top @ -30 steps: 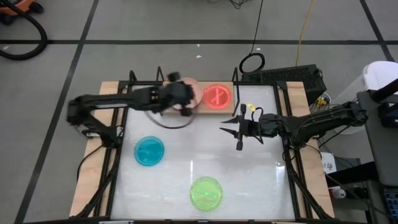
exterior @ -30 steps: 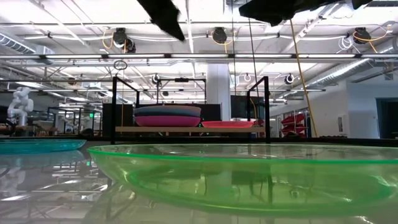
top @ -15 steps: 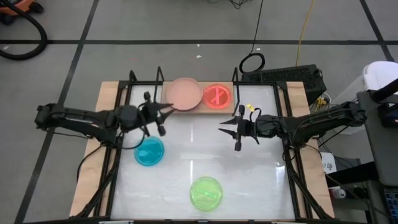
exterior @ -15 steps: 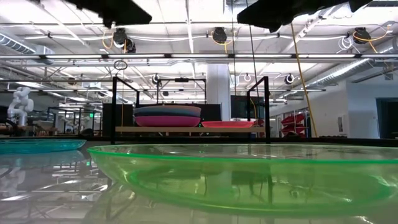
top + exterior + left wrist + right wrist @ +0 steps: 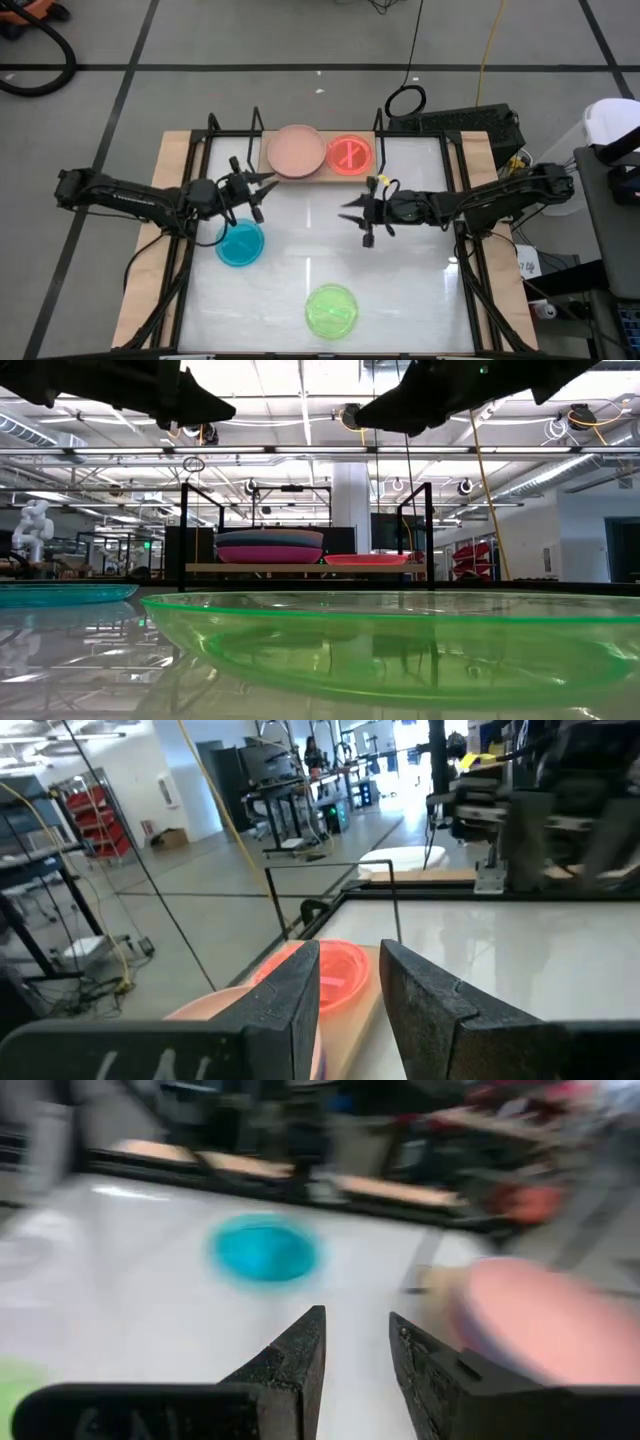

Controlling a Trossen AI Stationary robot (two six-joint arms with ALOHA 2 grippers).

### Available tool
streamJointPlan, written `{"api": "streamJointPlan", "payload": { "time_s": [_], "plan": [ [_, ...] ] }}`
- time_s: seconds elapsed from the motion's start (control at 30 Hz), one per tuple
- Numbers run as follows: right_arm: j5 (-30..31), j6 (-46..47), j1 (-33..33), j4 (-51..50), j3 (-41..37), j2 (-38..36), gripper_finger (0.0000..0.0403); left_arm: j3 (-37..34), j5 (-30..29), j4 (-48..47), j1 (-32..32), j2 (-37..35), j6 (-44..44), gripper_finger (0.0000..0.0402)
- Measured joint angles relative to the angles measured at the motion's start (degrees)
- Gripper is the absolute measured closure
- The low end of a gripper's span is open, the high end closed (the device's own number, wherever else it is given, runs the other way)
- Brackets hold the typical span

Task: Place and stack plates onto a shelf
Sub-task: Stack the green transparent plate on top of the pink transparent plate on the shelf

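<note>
We see the shelf [image 5: 318,160], a light wooden board with black wire uprights, at the far edge of the white table [image 5: 400,290]. On its left part sits a stack of larger plates topped by the salmon-pink plate [image 5: 297,151]; in the low view a magenta plate [image 5: 268,554] shows lower in that stack. Just right of the stack, also on the shelf, lies the orange plate [image 5: 349,154].

Two smaller plates lie on the table, well apart. The teal plate [image 5: 240,243] is on the left side; the lime green plate [image 5: 331,309] is near the front edge.

The left gripper [image 5: 255,187] hovers between the shelf and the teal plate, its fingers [image 5: 290,995] parted and holding nothing. The right gripper [image 5: 358,213] hovers over the middle of the table, right of centre, fingers [image 5: 298,1348] also spread and empty.
</note>
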Motion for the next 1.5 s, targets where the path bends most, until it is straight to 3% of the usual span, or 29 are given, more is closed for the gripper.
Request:
{"api": "streamJointPlan", "payload": {
  "time_s": [0.3,0.53,0.7,1.03,1.23,1.5],
  "plan": [
    [-20.5,20.3,2.2,-15.3,0.2,0.6,0.0307,0.0,0.0,0.4,0.6,0.0,1.9,0.0289],
    [-16.7,24.1,8.7,-12.9,0.3,0.7,0.0307,0.0,0.0,2.0,0.8,0.1,-2.2,0.0289],
    [-15.2,24.3,11.2,-13.8,3.5,4.9,0.0307,0.0,0.0,2.0,0.8,0.1,-2.5,0.0289],
    [-22.2,21.6,11.7,-25.2,15.6,21.0,0.0307,0.0,0.0,0.2,0.5,0.1,-4.3,0.0289],
    [-27.6,20.7,11.7,-22.7,17.1,26.9,0.0306,0.0,0.0,-0.8,0.5,0.1,-4.3,0.0289],
    [-27.6,22.2,11.3,-20.9,17.1,30.6,0.0268,0.0,0.1,-1.0,0.6,0.1,-4.3,0.0289]
  ]
}}
